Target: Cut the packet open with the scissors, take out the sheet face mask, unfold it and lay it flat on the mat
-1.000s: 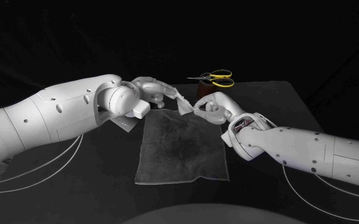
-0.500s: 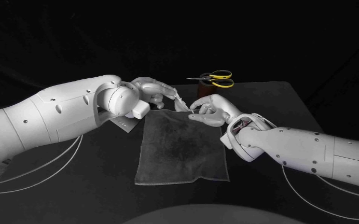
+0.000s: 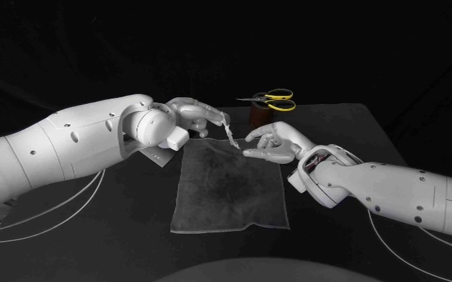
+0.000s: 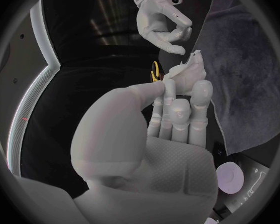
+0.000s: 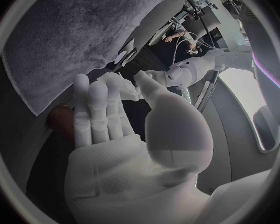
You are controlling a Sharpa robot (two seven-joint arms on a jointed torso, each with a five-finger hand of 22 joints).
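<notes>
My left hand point(image 3: 193, 115) holds a small folded white sheet mask point(image 3: 229, 130) by its fingertips, just above the far edge of the grey mat point(image 3: 229, 190). In the left wrist view the mask point(image 4: 189, 70) sticks out past my fingers point(image 4: 177, 112). My right hand point(image 3: 271, 142) hovers close to the mask's right with its fingers apart and nothing in them; a small gap shows between that right hand point(image 4: 162, 17) and the mask. The mask point(image 5: 118, 83) lies just beyond my right fingertips point(image 5: 93, 92). Yellow-handled scissors point(image 3: 270, 99) stand in a brown holder point(image 3: 256, 116) behind the hands.
A silvery packet point(image 3: 153, 155) lies on the table under my left forearm, left of the mat; its printed face point(image 4: 236, 180) shows beside the mat's edge point(image 4: 252, 69). Thin white cables point(image 3: 57, 210) trail over the table at both sides.
My right hand has let go of the mask and drawn back to the right, its fingers spreading. The left hand keeps hold, and the mask now hangs from it alone.
</notes>
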